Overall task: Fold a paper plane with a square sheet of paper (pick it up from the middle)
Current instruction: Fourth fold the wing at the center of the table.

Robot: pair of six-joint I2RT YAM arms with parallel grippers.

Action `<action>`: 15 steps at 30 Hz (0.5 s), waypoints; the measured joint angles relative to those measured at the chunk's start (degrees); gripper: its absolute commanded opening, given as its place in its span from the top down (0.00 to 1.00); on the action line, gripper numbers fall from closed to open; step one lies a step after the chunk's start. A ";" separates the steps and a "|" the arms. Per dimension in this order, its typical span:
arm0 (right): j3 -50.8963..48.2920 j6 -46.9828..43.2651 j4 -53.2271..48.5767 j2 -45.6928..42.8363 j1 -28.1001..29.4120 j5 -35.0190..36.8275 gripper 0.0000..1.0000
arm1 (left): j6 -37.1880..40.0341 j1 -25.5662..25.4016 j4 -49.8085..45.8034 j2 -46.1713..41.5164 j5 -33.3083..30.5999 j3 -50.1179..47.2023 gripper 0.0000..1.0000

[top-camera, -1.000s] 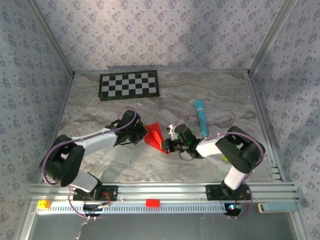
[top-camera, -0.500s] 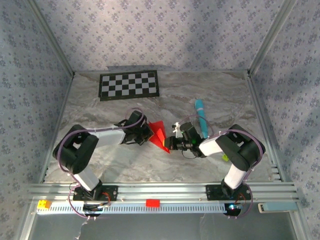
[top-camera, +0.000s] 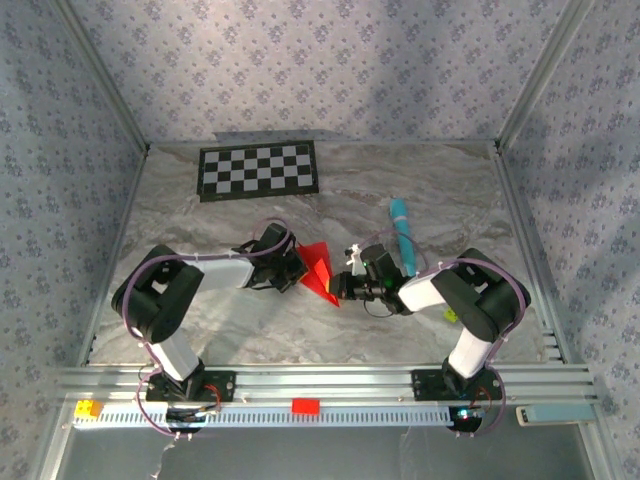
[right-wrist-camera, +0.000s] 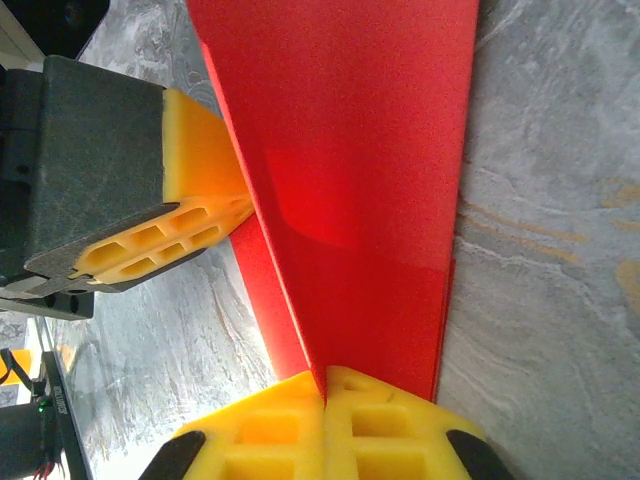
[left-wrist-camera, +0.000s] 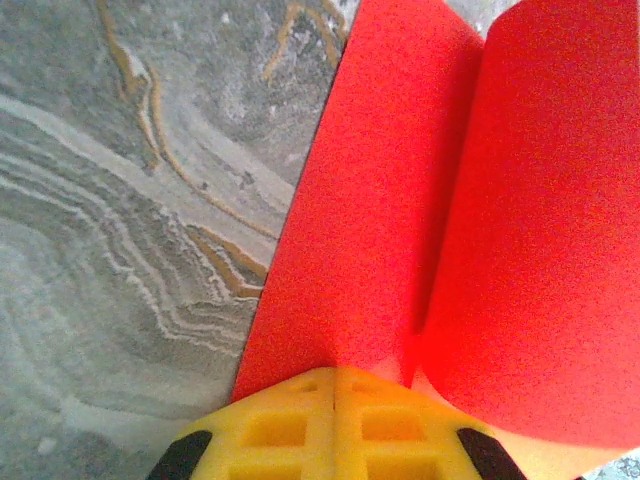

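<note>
From above, we see the paper (top-camera: 316, 266), already folded to a pointed wedge, near the middle of the table (top-camera: 200, 320), well apart from the checkerboard (top-camera: 258, 170) at the far edge. The left gripper (top-camera: 296, 268) meets it from the left and the right gripper (top-camera: 341, 287) takes its near tip. We judge the two holds are opposed to stretch the paper along its crease.

At the left wrist, the yellow fingers (left-wrist-camera: 290, 430) are pressed together, pinching the paper's near edge where two layers meet. The left layer lies flat, while the right one bulges in a loose curl, so that fold looks to us not yet pressed down.

At the right wrist, the fingers (right-wrist-camera: 385, 420) are likewise pressed together on the narrow end, where the layers converge. This looks like an anchor for the point. Across the paper, the left gripper's pads touch its side. We cannot tell whether the paper's lower edge touches the table.
</note>
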 measured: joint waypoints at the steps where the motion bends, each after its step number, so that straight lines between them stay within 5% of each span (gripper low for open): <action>1: 0.00 0.13 0.00 0.00 0.00 -0.13 0.98 | -0.13 -0.07 0.07 -0.11 -0.11 -0.13 1.00; 15: 0.02 0.76 -0.48 0.04 0.00 -1.73 0.98 | -1.38 -1.16 -2.01 -2.78 -2.78 -1.86 1.00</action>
